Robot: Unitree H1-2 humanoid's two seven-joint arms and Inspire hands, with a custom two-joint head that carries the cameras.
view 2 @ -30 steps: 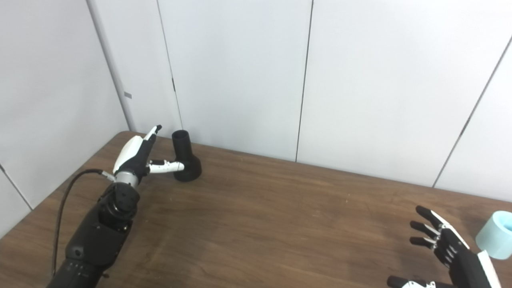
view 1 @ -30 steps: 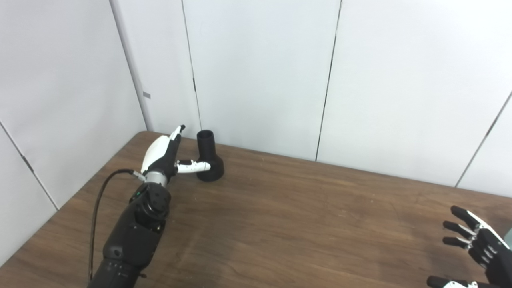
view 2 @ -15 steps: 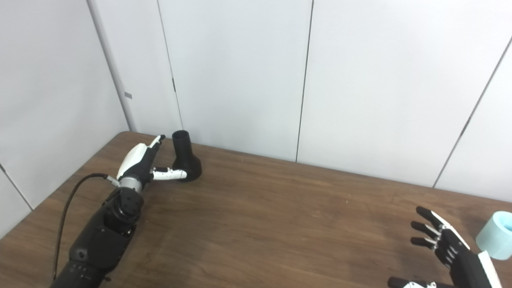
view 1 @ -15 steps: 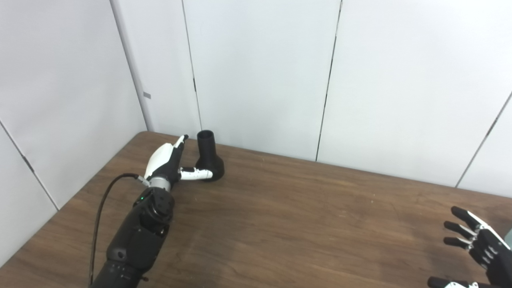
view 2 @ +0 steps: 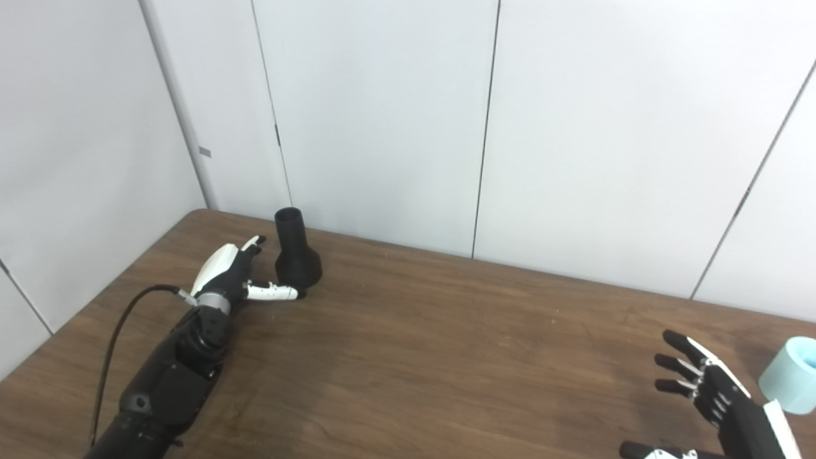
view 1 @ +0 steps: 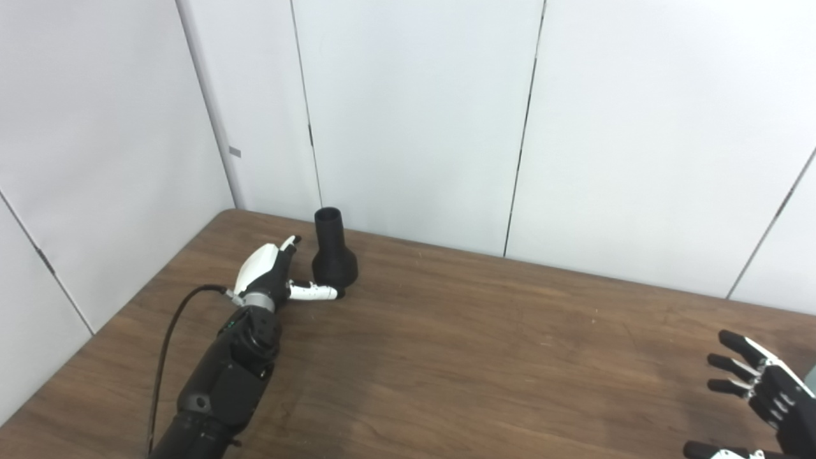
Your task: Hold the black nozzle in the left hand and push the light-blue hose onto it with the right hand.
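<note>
- Left eye view: pale grey wall panels with dark vertical seams (view 1: 408, 115) across the upper half of the frame; brown wood-grain table (view 1: 484, 357) across the lower half.
- Standing upright at upper left of the tabletop, close to the wall: matte black nozzle with a narrow open neck above a flared bell base (view 1: 334, 255).
- Reaching in from lower left: black forearm ending in the white-and-black left hand (view 1: 271, 280), just left of the nozzle's base, spread wide, empty.
- Pointing up toward the nozzle's neck: fingers (view 1: 290, 243); lying low on the table across the front of the base: white thumb (view 1: 312, 292), tip at the base's foot, contact not clear.
- Looping off the wrist down the left edge: thin black cable (view 1: 167, 344).
- At lower right corner: black right hand (view 1: 762, 398), fingers fanned apart, empty, well apart from the nozzle.
- Right eye view: same walls, table, nozzle at upper left, left hand open beside it.
- At the right edge, resting on the table: short light-blue hose piece, a stubby cylinder (view 2: 792, 375), just right of the splayed right hand, not touched.
</note>
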